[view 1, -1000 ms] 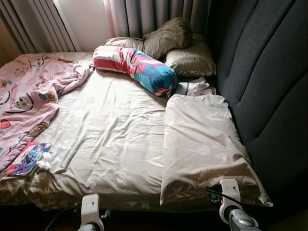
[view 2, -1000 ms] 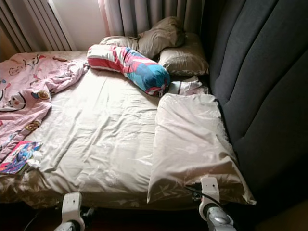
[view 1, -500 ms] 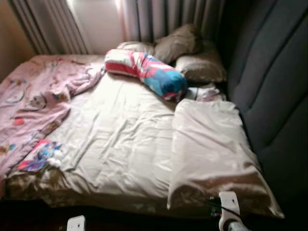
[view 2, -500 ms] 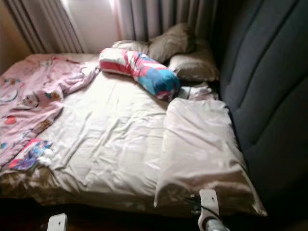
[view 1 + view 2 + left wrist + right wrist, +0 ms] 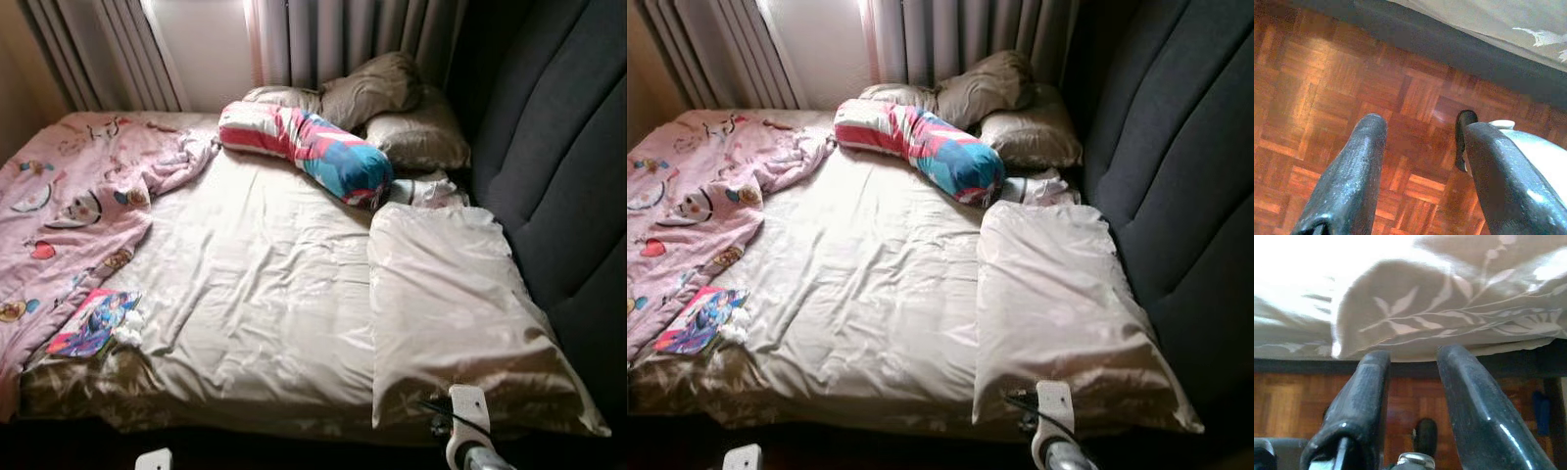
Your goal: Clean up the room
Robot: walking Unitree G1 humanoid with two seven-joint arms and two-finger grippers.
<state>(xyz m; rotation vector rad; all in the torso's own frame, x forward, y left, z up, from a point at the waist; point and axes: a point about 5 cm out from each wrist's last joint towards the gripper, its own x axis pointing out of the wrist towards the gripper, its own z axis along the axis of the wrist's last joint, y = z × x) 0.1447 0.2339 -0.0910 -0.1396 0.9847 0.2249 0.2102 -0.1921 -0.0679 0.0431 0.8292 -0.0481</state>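
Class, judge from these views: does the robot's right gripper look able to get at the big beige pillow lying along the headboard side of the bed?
Probably yes. The right gripper hangs open just above the near edge of the beige pillow, with nothing between them; it would only need to lower and reach forward.
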